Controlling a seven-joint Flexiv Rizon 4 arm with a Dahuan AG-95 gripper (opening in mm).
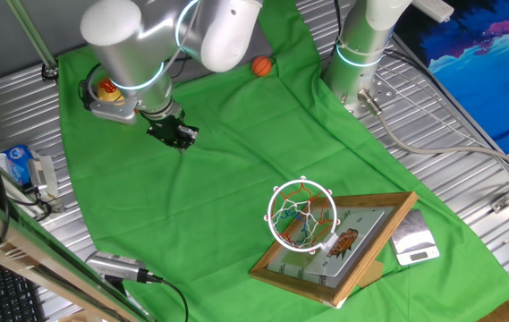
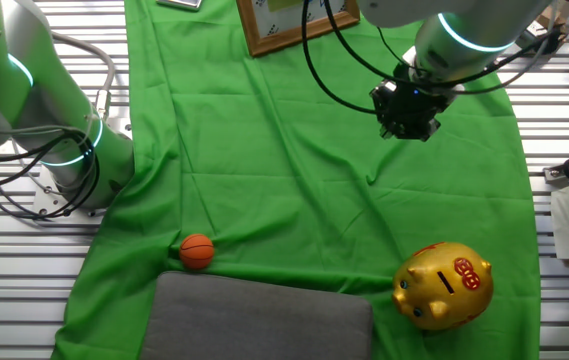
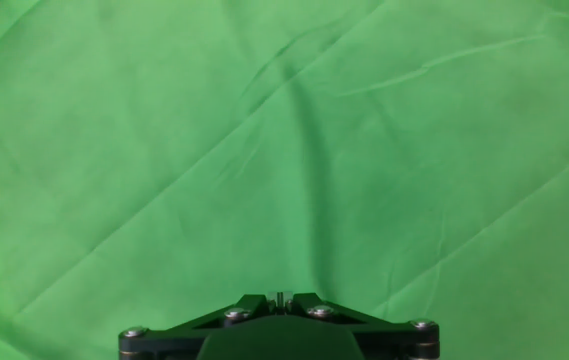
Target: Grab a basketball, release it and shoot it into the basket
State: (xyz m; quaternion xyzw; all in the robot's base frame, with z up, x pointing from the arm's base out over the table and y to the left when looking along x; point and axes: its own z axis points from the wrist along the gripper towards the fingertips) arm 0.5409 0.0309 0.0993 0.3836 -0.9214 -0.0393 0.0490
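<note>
Basketball (image 1: 262,65) (image 2: 197,251) sits alone on the green cloth (image 1: 236,170) (image 2: 294,170) (image 3: 284,150) near one end of the table, just beside a grey pad (image 2: 259,318). Gold piggy bank (image 2: 444,284) (image 1: 107,90) at the same end, toward the other corner. Basket (image 1: 301,213) with its wood-framed backboard (image 1: 343,246) (image 2: 289,25) at the opposite end. Gripper (image 1: 175,135) (image 2: 409,112) hangs over bare cloth mid-table, well apart from the ball, nothing in it; the fingers are shut together. Hand view: only cloth.
</note>
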